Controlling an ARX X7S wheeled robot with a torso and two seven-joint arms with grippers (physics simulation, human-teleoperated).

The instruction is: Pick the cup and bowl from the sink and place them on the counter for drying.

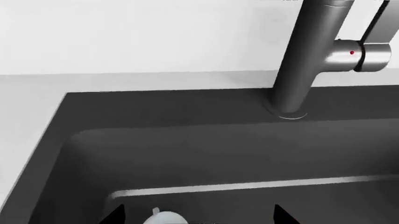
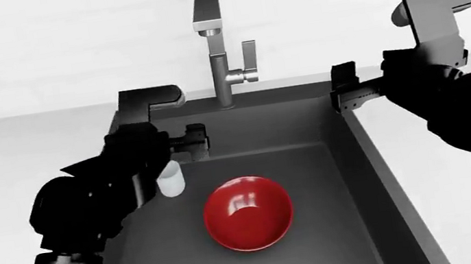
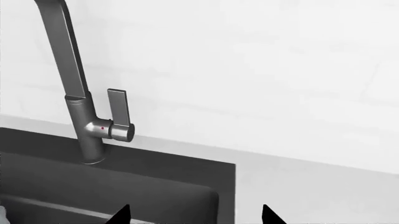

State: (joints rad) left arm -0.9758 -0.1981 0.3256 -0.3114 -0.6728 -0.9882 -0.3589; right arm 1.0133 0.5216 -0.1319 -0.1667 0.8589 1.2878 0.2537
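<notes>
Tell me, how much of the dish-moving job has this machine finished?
No dish is on the counter yet. The red bowl sits untouched on the floor of the sink. The left gripper hangs in the basin right by the small white cup, whose rim shows between its fingertips in the left wrist view, not visibly grasped. The right gripper hovers at the sink's right edge. Both moves remain.

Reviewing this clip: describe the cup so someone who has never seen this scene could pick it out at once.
Start at the dark grey sink set into the white counter, below the tall steel faucet. Inside the basin, the cup stands beside the left gripper. It is small, plain white and one-handled, far smaller than the glossy red bowl next to it.
</notes>
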